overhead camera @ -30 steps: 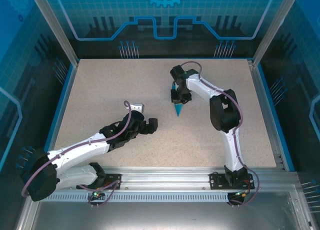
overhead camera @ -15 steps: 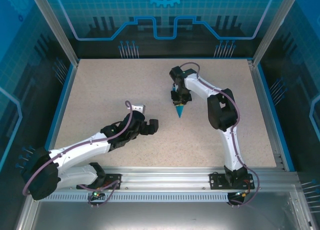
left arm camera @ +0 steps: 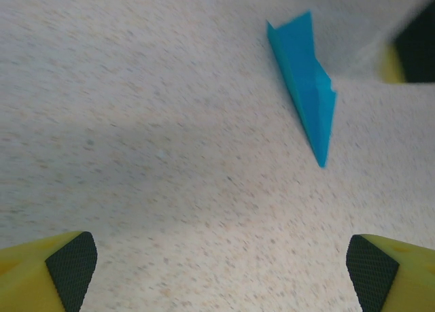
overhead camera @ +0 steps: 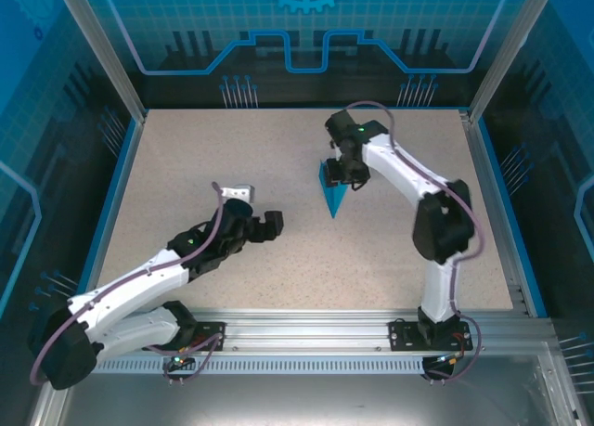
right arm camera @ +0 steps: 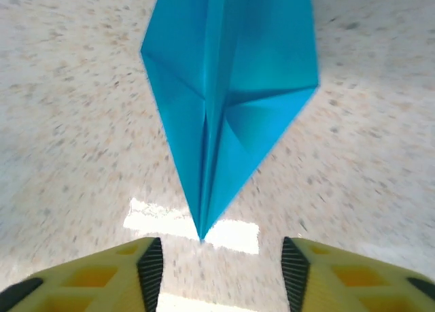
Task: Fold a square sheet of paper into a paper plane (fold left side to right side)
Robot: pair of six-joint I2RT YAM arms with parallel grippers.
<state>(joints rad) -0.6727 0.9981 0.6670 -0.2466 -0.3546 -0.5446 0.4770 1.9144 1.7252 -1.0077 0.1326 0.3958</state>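
Plane (right arm camera: 231, 88) on table (right arm camera: 61, 122), long axis running straight away from right gripper (right arm camera: 217, 257); narrow end pointing toward the gap of its parted fingers, lower than them, ungripped. Left gripper (left arm camera: 221, 264) spread wide, empty; plane well ahead-right. Right arm nearer.

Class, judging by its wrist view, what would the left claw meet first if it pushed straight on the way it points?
Probably the bare tabletop: the left claw aims at it, with the paper plane farther on, right of centre. Depth is unclear.
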